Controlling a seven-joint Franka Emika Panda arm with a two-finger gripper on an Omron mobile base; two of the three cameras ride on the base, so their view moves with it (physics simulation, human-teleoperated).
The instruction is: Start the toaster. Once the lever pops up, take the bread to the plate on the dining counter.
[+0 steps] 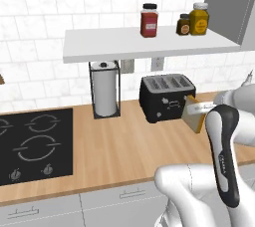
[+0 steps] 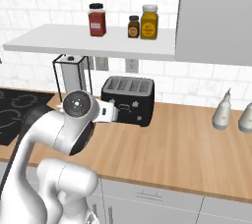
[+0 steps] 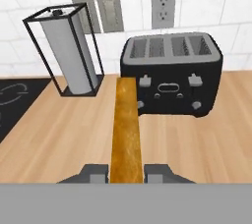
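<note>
A slice of bread (image 3: 126, 129) fills the middle of the hand view, seen edge-on as a narrow golden-brown strip running away from the camera. The gripper (image 3: 126, 173) pinches it between two dark fingertips (image 3: 93, 173), one on each flat face of the slice. The bread is lifted clear of the wooden counter (image 3: 59, 134), out of the toaster and in front of it.

Beyond the far end of the slice stands the toaster (image 3: 172, 78), a black box with four slots in a grey top and small white knobs on its front. It sits on the counter against a white tiled wall (image 3: 221, 16). To its left is a roll of paper towel (image 3: 69, 53) upright in a black wire frame, and at the far left is the edge of a black hob (image 3: 15, 102).

From the left base view, the bread (image 1: 195, 114) shows as a tan slice with a darker crust, held just right of the toaster (image 1: 166, 97), partly behind the robot's white and dark arm (image 1: 225, 154). A white shelf (image 1: 149, 43) above carries a red-filled jar (image 1: 149, 20) and two amber jars (image 1: 194, 20).

From the right base view, two pale bottles (image 2: 231, 112) stand on the counter well to the right of the toaster (image 2: 129, 100).
</note>
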